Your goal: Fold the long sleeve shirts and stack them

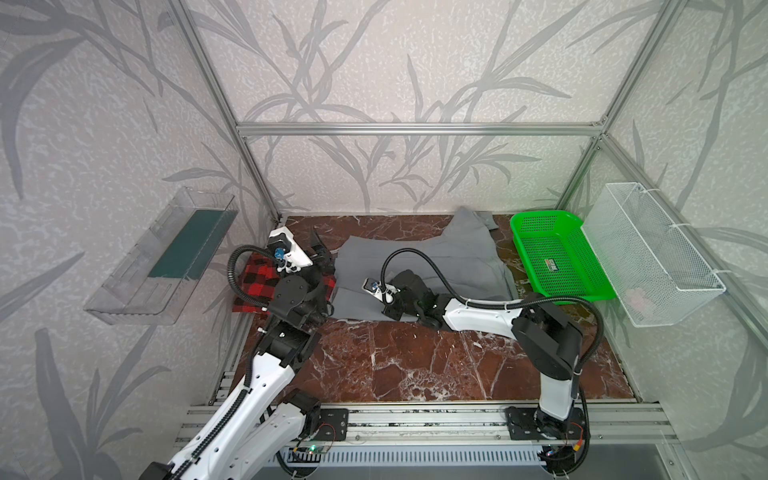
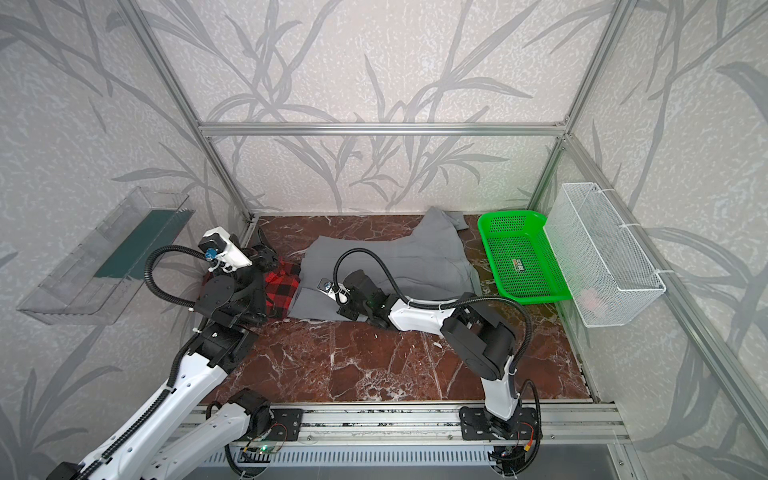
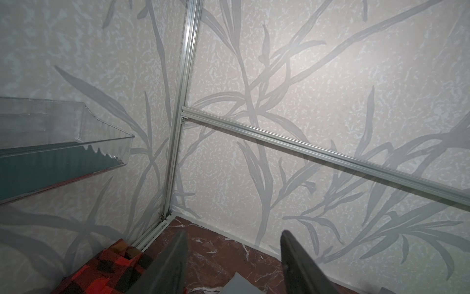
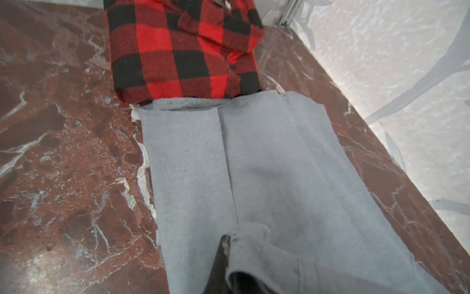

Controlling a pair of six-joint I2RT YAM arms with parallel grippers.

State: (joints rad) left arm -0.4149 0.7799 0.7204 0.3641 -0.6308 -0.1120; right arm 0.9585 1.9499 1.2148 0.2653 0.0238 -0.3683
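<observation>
Findings from my station:

1. The gray shirt point(image 1: 436, 257) point(image 2: 415, 257) lies spread flat across the rear middle of the table point(image 1: 395, 365). One part of it reaches to the back wall, near the green basket point(image 1: 557, 253).
2. The plaid shirt point(image 1: 259, 282) point(image 2: 282, 289) sits folded at the rear left. In the right wrist view its edge point(image 4: 178, 51) touches the gray shirt's edge point(image 4: 267, 165). I cannot tell which lies over which.
3. The right gripper point(image 4: 230, 254) is low on the gray shirt's front part, jaws pressed together on a raised fold of gray cloth. The cloth wraps around the one dark finger that shows.
4. The left gripper point(image 3: 234, 236) point(image 1: 322, 249) is raised over the rear left corner, jaws spread, with nothing between them. The plaid shirt point(image 3: 101, 272) and a corner of the gray shirt point(image 3: 237, 282) show beneath it.
</observation>
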